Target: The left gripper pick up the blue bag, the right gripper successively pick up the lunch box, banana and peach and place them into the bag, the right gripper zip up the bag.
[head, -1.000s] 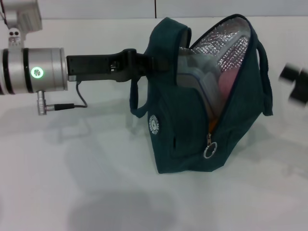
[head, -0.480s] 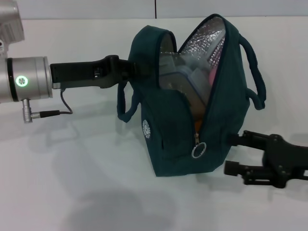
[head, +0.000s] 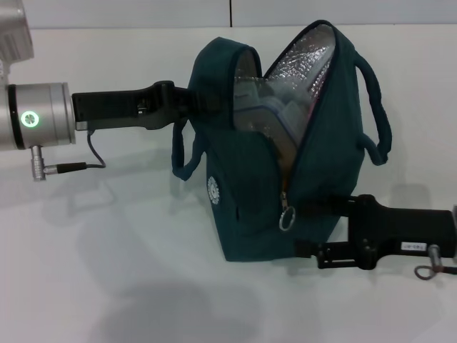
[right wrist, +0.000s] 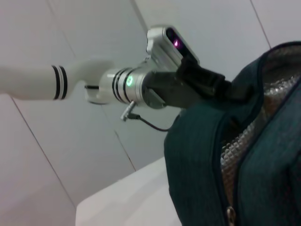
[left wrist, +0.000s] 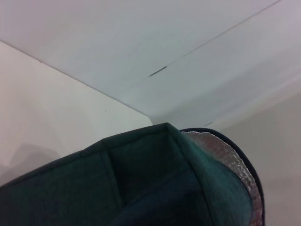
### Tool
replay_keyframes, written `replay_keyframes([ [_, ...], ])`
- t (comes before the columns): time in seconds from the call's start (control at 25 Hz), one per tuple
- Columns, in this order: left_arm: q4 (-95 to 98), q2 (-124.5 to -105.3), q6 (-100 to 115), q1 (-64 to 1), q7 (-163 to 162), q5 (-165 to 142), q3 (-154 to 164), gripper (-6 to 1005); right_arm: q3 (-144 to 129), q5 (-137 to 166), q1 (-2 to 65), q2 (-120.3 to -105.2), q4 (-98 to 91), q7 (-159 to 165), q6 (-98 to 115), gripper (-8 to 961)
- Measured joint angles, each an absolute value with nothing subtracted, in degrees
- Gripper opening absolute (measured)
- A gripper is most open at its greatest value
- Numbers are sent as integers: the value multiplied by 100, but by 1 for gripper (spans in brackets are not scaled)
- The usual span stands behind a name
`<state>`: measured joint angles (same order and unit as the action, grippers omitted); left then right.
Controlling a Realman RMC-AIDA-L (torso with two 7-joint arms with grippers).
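**White worktop and panelled wall**

A plain white worktop fills the head view, carrying soft grey shadows. Behind it stands a pale wall divided by a thin vertical seam. Wrist views show similar light panels with narrow joints.

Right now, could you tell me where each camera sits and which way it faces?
Head: looks forward and down at the dark teal fabric bag; left claw at its rim, right claw near the metal ring pull.
Left wrist: against the bag's rim; no claw visible.
Right wrist: low, facing up past the bag at the left arm.
All share the bag.
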<state>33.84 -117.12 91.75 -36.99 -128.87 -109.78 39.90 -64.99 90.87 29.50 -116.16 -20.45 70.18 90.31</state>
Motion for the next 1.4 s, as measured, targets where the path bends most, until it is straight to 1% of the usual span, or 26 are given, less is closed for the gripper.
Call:
replay_keyframes([
  [0.36, 3383, -11721, 9175, -3691, -12885, -10978, 3990, 40, -7755, 8188, 3068, -11620, -2070, 6754, 8708, 829],
  [0.84, 3383, -11752, 9175, -3691, -12885, -10977, 3990, 44, -7743, 7997, 2974, -11616, -2031, 6548, 8778, 823],
  [1.08, 3384, -11751, 9179, -3685, -12885, -10977, 3990, 46, -7745, 7761, 2814, -11611, -2049, 6475, 8693, 809],
  [1.4, 3383, -11759, 9185, -3690, -12884, -10977, 3990, 49, -8444, 7492, 3049, -11619, -2052, 6442, 8721, 791],
])
